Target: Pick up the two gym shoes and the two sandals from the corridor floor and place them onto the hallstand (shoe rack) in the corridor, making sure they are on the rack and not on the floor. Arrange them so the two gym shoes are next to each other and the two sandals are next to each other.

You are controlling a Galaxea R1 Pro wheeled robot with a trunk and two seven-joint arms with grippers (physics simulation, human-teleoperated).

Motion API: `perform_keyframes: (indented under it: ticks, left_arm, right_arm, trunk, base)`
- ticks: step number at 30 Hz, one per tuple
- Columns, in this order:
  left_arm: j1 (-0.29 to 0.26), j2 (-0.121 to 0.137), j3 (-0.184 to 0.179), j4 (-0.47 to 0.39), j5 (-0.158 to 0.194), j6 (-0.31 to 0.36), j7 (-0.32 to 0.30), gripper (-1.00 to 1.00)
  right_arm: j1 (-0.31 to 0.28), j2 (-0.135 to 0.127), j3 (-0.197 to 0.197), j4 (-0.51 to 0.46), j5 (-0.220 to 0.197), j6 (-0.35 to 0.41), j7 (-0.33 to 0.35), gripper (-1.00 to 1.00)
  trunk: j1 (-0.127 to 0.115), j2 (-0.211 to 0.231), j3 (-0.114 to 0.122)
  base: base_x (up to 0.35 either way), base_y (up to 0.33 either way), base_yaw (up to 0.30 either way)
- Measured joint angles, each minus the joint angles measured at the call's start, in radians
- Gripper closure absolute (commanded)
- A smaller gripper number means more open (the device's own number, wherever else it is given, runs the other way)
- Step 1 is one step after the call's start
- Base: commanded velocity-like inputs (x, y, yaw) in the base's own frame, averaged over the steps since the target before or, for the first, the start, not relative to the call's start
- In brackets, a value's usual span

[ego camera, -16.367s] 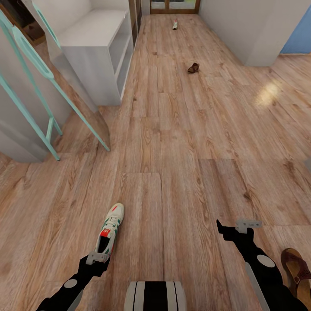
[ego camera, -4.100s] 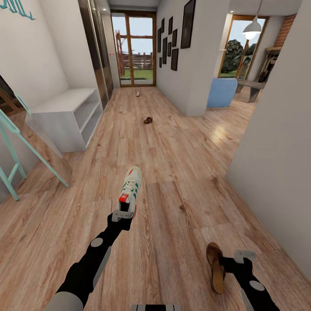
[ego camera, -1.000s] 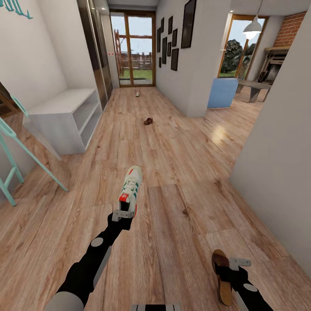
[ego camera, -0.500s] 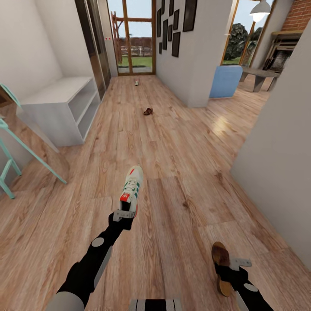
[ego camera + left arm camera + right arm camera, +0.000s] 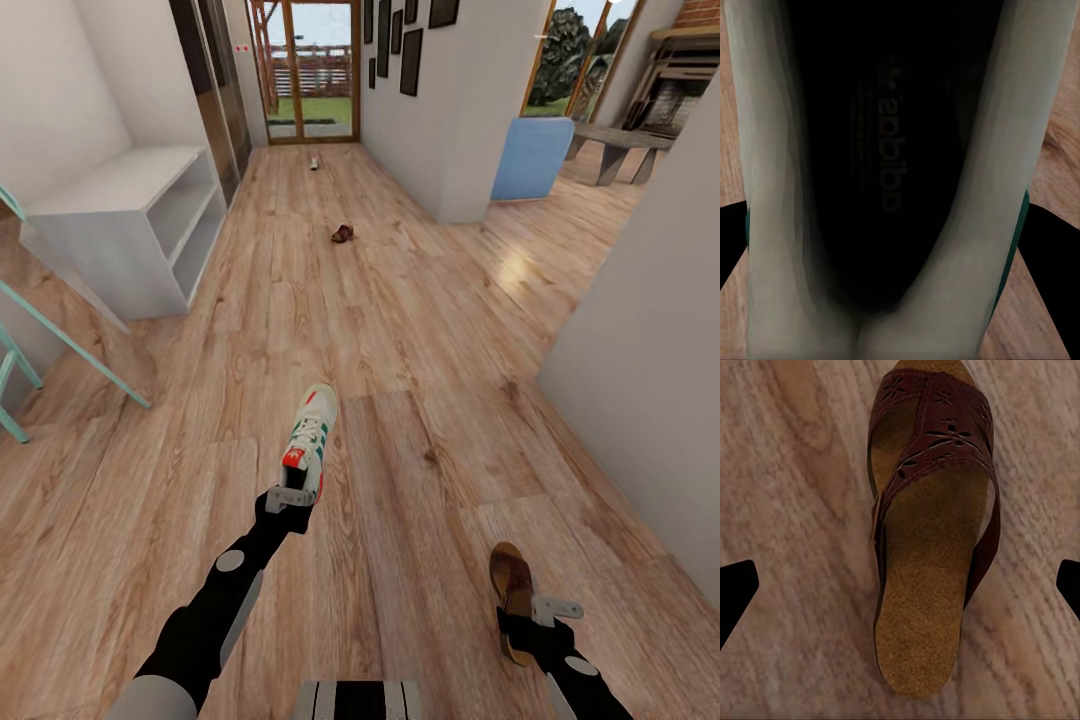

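My left gripper (image 5: 289, 498) is shut on the heel of one white gym shoe (image 5: 310, 440) with green stripes, toe pointing away; in the left wrist view the shoe's dark inside (image 5: 885, 172) sits between the fingers. One brown sandal (image 5: 510, 576) lies on the wood floor (image 5: 420, 330) under my right gripper (image 5: 522, 625). In the right wrist view this sandal (image 5: 930, 585) lies between the wide-apart fingertips (image 5: 735, 589), untouched. The second sandal (image 5: 342, 233) and second gym shoe (image 5: 314, 162) lie far down the corridor. The white hallstand (image 5: 120, 190) stands at the left wall.
A mint-framed mirror (image 5: 70, 340) leans at the near left, in front of the hallstand. A grey wall (image 5: 650, 360) closes in on the right. A blue panel (image 5: 532, 155) stands past the wall corner. Glass doors (image 5: 310, 60) end the corridor.
The head view has tilted downward, so the corridor and hallstand sit higher in the picture. Both arms and the held gym shoe keep their places relative to each other; the near sandal sits a little higher in the picture.
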Motion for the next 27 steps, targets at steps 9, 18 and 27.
perform_keyframes:
  ticks: [9,18,27]
  left_arm:
    - [0.0,0.0,0.0,0.0,0.0,0.0,0.0,1.0]
    - [0.0,0.0,0.0,0.0,0.0,0.0,0.0,1.0]
    - [0.0,0.0,0.0,0.0,0.0,0.0,0.0,1.0]
  right_arm:
    - [0.0,0.0,0.0,0.0,0.0,0.0,0.0,-1.0]
    - [0.0,-0.001,0.0,-0.001,0.0,0.0,0.0,-1.0]
    - [0.001,-0.002,0.0,0.0,0.0,-0.001,0.0,-1.0]
  trunk:
    - [0.0,0.0,-0.002]
    - [0.004,-0.002,-0.045]
    - [0.006,-0.003,-0.075]
  base:
    - [0.0,0.0,0.0]
    - [0.0,0.0,0.0]
    - [0.0,0.0,0.0]
